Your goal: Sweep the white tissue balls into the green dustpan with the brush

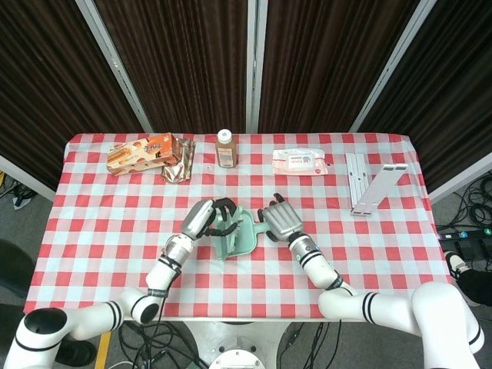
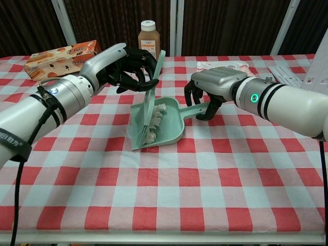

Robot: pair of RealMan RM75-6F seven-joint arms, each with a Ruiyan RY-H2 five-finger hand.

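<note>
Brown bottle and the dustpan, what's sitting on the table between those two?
Nothing on the cloth: in the head view, only bare checkered tablecloth separates the brown bottle from the green dustpan. The chest view has the left hand crossing in front.

dustpan [image 2: 171, 124]: green, flat on the checked cloth, handle pointing right
tissue balls [image 2: 155, 117]: white, crumpled, inside the dustpan near its open edge
brush [image 2: 147, 105]: pale green, tilted, bristles down at the dustpan's mouth, touching the balls
</note>
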